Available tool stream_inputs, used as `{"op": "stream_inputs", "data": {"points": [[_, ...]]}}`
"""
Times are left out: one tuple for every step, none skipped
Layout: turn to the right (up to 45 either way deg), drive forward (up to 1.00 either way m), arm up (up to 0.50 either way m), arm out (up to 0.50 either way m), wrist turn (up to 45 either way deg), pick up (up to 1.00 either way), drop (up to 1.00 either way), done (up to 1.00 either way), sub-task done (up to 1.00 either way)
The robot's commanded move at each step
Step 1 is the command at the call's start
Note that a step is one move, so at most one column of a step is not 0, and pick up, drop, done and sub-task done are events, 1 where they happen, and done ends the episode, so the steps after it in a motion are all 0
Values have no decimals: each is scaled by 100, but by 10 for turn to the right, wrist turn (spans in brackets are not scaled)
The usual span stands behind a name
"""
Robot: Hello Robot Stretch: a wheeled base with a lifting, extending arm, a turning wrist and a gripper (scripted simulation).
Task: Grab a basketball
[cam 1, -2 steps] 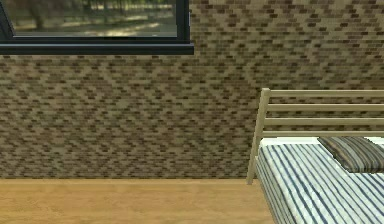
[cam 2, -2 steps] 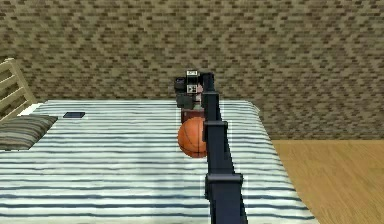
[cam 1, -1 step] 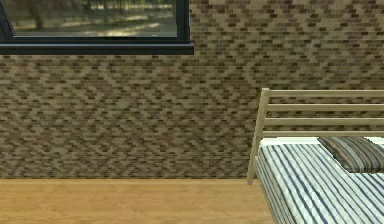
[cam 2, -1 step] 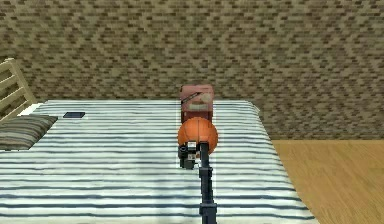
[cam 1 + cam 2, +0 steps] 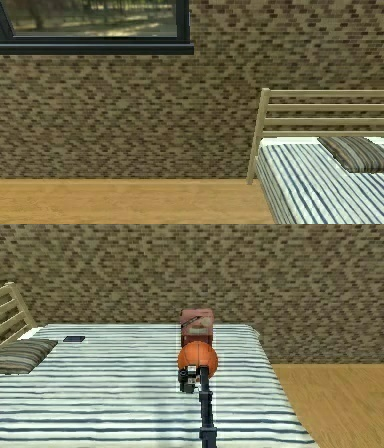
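My arm (image 5: pixel 206 419) reaches out across the striped bed (image 5: pixel 100 394), and my end effector (image 5: pixel 189 379) sits right at the near side of the orange basketball (image 5: pixel 198 357). The ball rests on the bedding, so I cannot tell whether I am grasping it or merely close to it, and it hides my fingers' far ends. Just behind the ball stands a reddish box (image 5: pixel 198 320), its lower part covered by the ball and the pale patches on its front too blurred to make out. Far left, a pillow (image 5: pixel 22 355) and wooden headboard (image 5: pixel 12 309) are cut off by the frame, with a small dark flat thing (image 5: pixel 73 339) nearby. The bed's right edge gives way to bare wooden floor (image 5: pixel 340 404), and a brick wall (image 5: pixel 250 274) closes the far side.
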Motion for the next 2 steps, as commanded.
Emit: {"op": "stream_inputs", "data": {"points": [[0, 0, 10, 0, 0, 0, 0, 0, 0], [0, 0, 0, 0, 0, 0, 0, 100, 0]]}}
